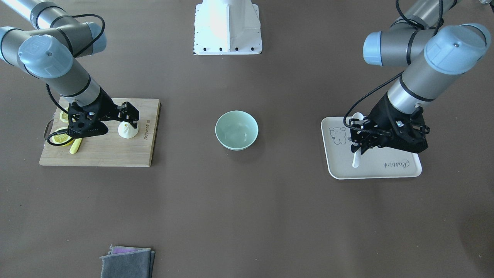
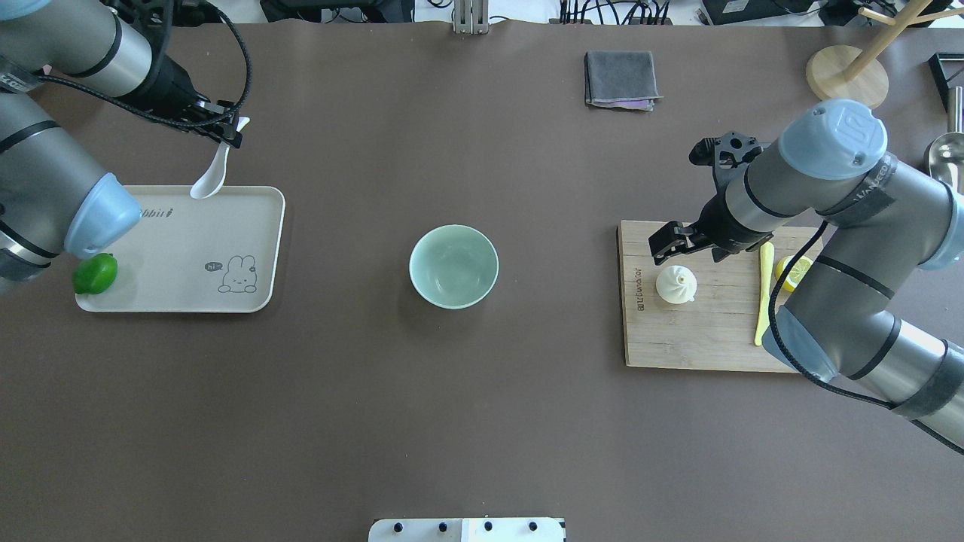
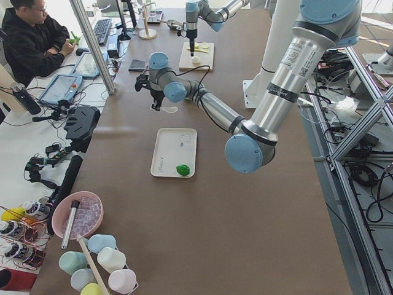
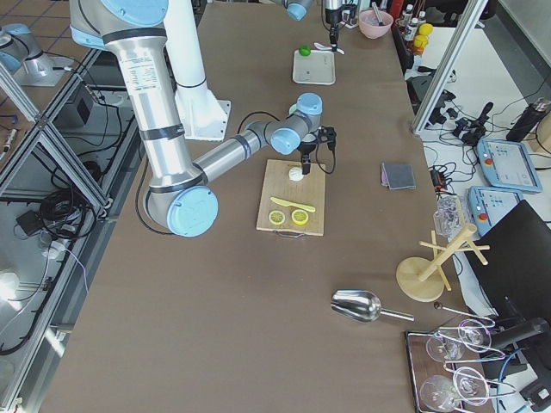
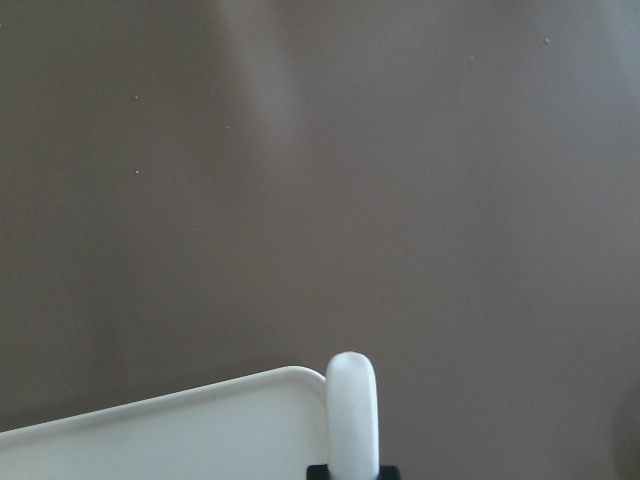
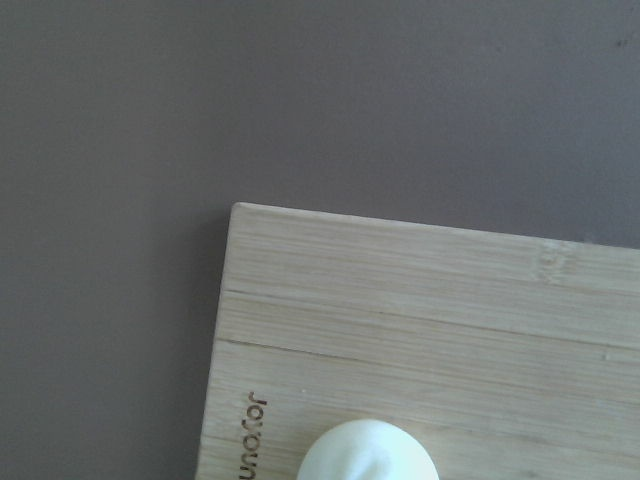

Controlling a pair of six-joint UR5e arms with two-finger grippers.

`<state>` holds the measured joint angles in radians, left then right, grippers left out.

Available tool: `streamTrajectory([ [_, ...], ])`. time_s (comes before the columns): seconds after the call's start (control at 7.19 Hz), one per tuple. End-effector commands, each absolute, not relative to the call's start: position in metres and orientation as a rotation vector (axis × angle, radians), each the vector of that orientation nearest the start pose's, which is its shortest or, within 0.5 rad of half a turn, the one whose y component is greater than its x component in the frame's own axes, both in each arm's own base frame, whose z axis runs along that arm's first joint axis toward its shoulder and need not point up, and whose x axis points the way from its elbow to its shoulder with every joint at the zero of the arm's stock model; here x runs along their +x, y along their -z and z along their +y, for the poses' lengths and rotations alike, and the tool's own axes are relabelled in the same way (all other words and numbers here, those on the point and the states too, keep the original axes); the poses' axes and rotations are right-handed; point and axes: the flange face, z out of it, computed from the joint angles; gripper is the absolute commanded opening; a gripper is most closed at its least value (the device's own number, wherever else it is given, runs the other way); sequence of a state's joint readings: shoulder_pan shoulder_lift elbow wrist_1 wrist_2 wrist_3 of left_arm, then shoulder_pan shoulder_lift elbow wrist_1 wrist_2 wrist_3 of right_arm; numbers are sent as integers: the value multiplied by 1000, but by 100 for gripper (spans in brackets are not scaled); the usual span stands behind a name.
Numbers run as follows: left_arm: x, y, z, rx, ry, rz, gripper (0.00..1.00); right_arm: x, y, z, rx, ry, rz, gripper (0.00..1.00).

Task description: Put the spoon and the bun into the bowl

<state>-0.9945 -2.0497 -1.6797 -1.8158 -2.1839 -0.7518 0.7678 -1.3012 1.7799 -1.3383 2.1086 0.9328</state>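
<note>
Left fingers (image 2: 230, 134) around spoon (image 2: 214, 172), near "Rabbit" tray (image 2: 166, 241) (bunny (image 2: 239, 274), "hi")

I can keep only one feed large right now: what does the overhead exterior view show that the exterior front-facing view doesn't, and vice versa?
Only overhead: a lime on the tray's near corner, which the left arm covers in the front view, and a wooden rack at the table's corner. Only front-facing: a second lemon piece on the cutting board. Both: the empty bowl, the bun on the board near the open right pincer, the spoon held in the left pincer, and the grey cloth.
</note>
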Motion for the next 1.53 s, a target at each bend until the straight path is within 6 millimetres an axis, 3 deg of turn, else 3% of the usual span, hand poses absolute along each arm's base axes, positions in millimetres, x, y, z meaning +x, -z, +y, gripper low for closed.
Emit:
streamTrajectory([
  [0.0,333,-257,-576,250,-64,1009,0,-380,-399,-460,45,83,-845,100],
  [0.14,348,-239,-573,241,-51,1037,0,-385,-401,-457,40,89,-839,99],
  [0.28,368,-236,-566,252,-49,1095,0,-391,-406,-455,45,95,-824,98],
  [0.42,392,-235,-566,241,-30,1146,0,-394,-406,-454,42,97,-824,85],
  [0.56,409,-227,-576,237,-8,1146,0,-394,-405,-454,43,98,-824,39],
  [0.7,428,-224,-571,278,8,1120,0,-393,-402,-454,42,100,-832,0],
  [0.83,445,-218,-566,291,4,1114,0,-393,-395,-454,53,101,-838,0],
  [1.11,478,-211,-549,296,67,1142,0,-361,-381,-473,63,55,-867,0],
  [1.39,516,-199,-545,305,84,1130,0,-333,-365,-482,63,34,-917,0],
])
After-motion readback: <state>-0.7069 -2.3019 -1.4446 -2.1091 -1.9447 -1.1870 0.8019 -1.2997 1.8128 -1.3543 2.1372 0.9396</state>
